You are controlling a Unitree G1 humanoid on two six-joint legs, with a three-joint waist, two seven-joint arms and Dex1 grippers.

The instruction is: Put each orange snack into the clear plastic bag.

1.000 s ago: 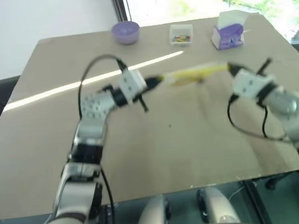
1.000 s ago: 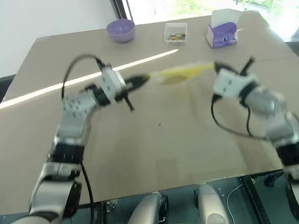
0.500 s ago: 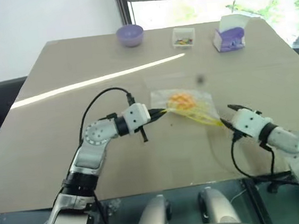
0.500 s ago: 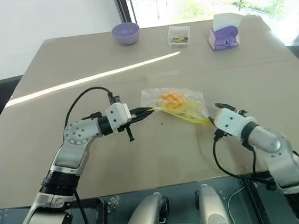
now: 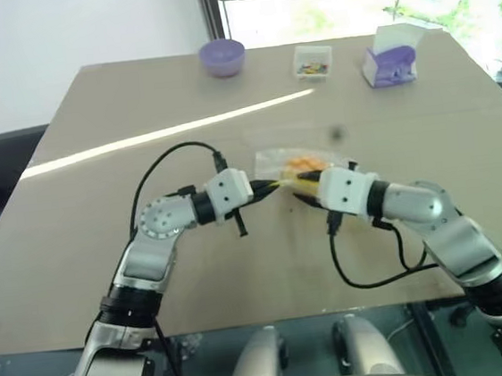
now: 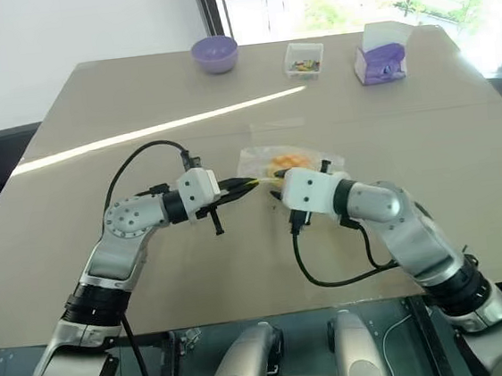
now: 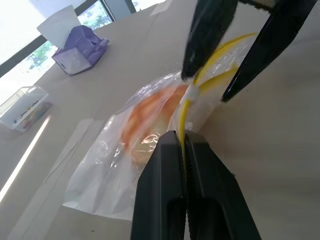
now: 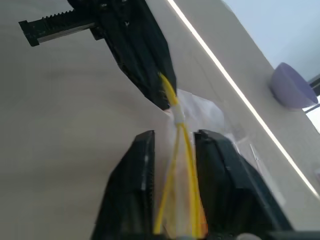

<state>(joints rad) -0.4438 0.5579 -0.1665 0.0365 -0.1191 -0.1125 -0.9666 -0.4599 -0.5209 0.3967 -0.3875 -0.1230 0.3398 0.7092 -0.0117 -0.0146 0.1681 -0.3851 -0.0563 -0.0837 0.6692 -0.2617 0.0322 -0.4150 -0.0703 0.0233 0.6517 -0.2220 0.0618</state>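
- The table (image 5: 75, 224) is the landmark: a tan top with a bright stripe of light running slantwise across it.
- The left gripper (image 5: 267, 187) reaches over the middle of the table. Its two black fingers (image 7: 172, 165) are pressed tight together on the yellow strip at the mouth of the clear plastic bag (image 5: 271, 161).
- The bag lies on the table just beyond that grip, near the table's middle, crinkled, its mouth end drawn toward the grippers.
- The orange snack (image 5: 302, 164) sits inside the bag; in the left wrist view it shows as an orange dome (image 7: 145, 120) through the plastic.
- The right gripper (image 5: 303, 189) comes in from the right side of the table and meets the left one at the bag's mouth. Its fingers (image 8: 140, 165) stand a little apart, one on each side of the yellow strip; whether they actually pinch it cannot be told.
- At the far edge of the table stand a purple bowl (image 5: 222, 56), a small clear box (image 5: 313, 61) of colourful bits, and a purple tissue box (image 5: 389, 60).
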